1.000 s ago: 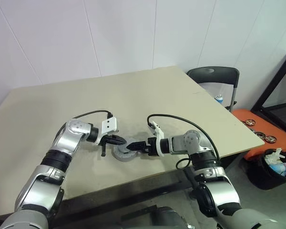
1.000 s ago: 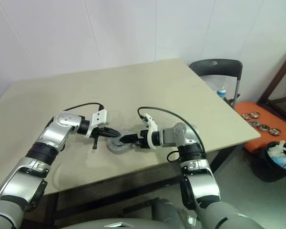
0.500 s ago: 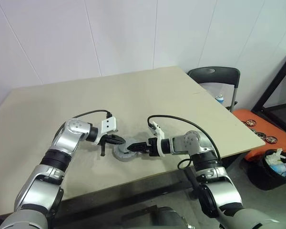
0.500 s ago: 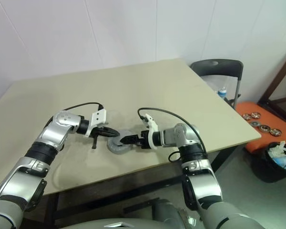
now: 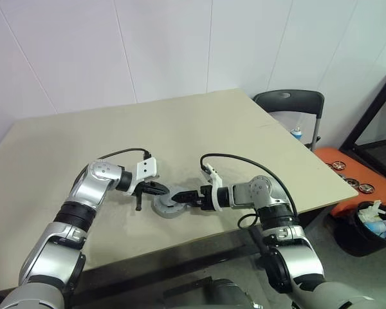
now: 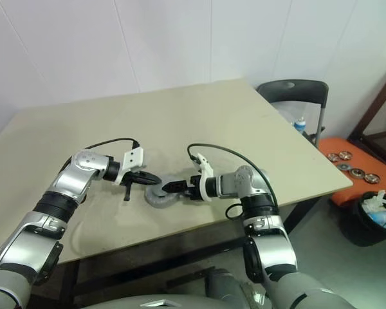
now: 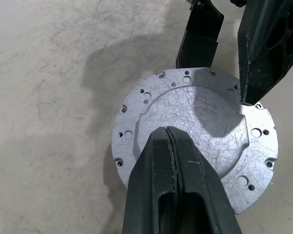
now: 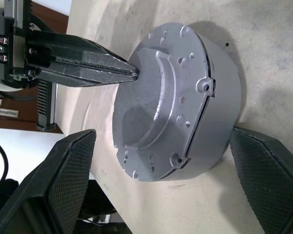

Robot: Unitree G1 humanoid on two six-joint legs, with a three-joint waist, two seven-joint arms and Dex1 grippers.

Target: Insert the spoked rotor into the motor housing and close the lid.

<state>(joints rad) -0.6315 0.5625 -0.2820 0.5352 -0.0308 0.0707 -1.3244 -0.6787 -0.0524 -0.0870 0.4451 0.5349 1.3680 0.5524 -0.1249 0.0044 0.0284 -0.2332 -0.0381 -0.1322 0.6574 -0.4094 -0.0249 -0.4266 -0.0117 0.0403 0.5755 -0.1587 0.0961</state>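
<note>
Beige table [image 5: 199, 129] | motor housing [image 8: 219, 122] flat, lid [image 7: 195, 136] up | left claw [image 7: 171, 146] together | right claw [image 8: 151, 190] apart

The lid [image 8: 161, 102] lies shut on the motor housing [image 8: 219, 112], hiding its inside.

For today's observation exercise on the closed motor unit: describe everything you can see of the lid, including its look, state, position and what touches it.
The lid is a round, dull silver metal disc, scratched, with small screw holes round its rim and a raised central plate. It lies shut, flat on the motor housing, which stands on the beige table. The left gripper, fingers shut, rests its tips on the raised plate. The right gripper stands open, its fingers on either side of the housing, apparently not touching the lid.
</note>
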